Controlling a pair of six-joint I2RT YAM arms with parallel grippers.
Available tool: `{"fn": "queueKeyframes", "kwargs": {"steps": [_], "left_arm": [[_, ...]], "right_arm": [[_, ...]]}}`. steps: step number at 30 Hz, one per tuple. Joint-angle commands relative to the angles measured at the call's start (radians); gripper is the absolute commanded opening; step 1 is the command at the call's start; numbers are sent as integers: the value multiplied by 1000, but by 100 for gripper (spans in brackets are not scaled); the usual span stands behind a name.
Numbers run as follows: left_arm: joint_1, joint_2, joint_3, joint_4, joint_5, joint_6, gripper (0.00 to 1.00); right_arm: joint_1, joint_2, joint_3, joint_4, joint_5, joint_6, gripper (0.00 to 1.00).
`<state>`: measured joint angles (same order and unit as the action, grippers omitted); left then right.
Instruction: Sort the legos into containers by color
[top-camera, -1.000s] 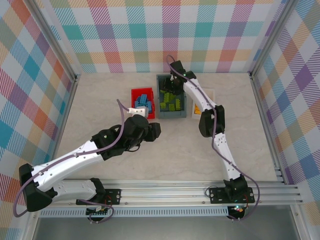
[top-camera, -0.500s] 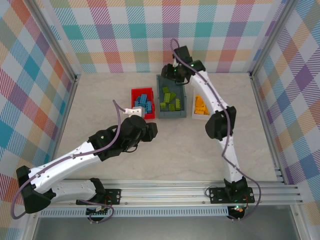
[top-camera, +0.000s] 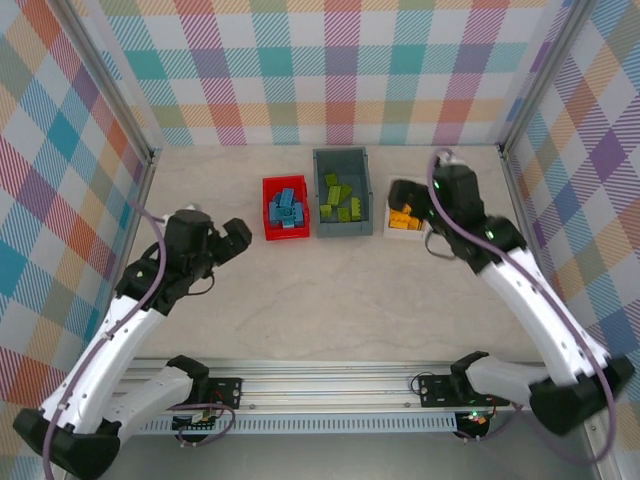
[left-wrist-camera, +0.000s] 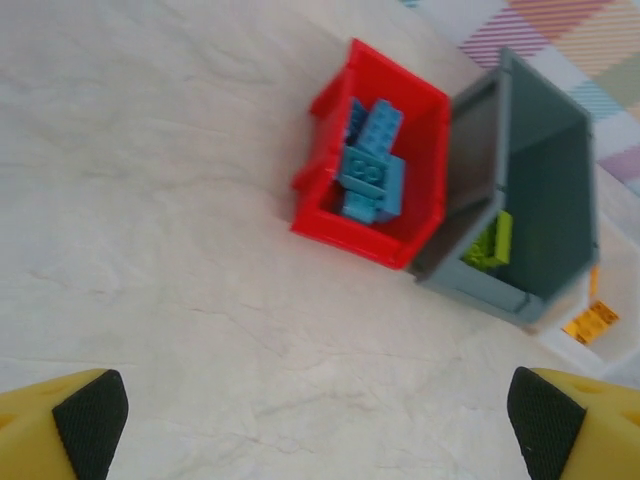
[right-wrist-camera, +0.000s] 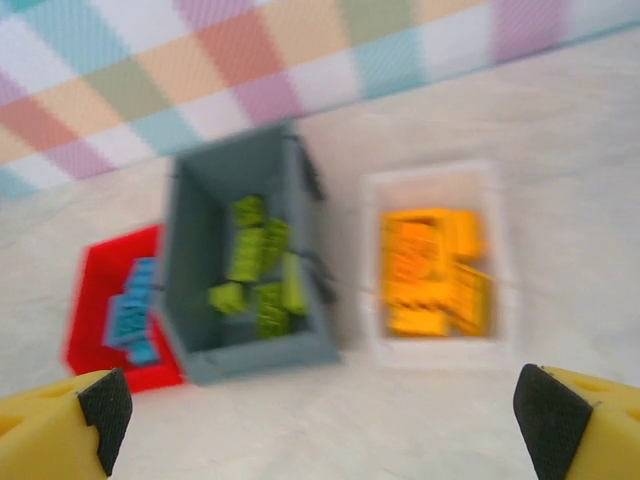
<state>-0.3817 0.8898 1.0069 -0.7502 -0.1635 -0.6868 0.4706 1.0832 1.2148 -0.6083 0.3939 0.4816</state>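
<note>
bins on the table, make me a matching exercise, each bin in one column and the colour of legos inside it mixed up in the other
Column one:
1. red bin
2. grey bin
3. white tray

Column two:
a. lime green legos
b. orange legos
c. blue legos

Pairs: 1-c, 2-a, 3-b

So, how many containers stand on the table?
3, side by side: the red bin at the left, the grey bin in the middle, the white tray at the right, partly under the right arm. None seems hidden.
</note>
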Motion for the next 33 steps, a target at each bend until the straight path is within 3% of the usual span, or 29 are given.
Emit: {"fn": "queueKeyframes", "kwargs": {"steps": [1,2,4,6,10,14,18,22,28,31,33], "left_arm": [[50,-36,-56,27,27,91,100],[50,-39,-61,15,-49,95,100],[50,-34,-71,-28,-243,52,100],[50,-32,-129,5,-421,49,100],[66,-63,-357,342,-508,262,100],[126,-18,-531,735,-453,492,100],[242,170,-591,1001,-276,500,100],[261,385,-599,1215,-229,527,100],[279,556,-525,1347,-156,654,100],[304,627,-543,1443,-130,645,100],[299,632,-564,1476,-96,664,100]], "right_arm": [[-4,-188,-150,-81,304,41,100],[-8,-236,-183,-136,396,94,100],[-23,-306,-268,-134,468,97,100],[-41,-377,-430,76,458,-57,100],[-76,-431,-723,489,359,-309,100],[-182,-284,-833,675,207,-364,100],[-280,-105,-892,911,62,-395,100],[-338,47,-895,1061,-43,-426,100],[-448,167,-908,1319,-208,-442,100],[-460,227,-882,1353,-246,-427,100],[-459,303,-899,1471,-287,-427,100]]}}
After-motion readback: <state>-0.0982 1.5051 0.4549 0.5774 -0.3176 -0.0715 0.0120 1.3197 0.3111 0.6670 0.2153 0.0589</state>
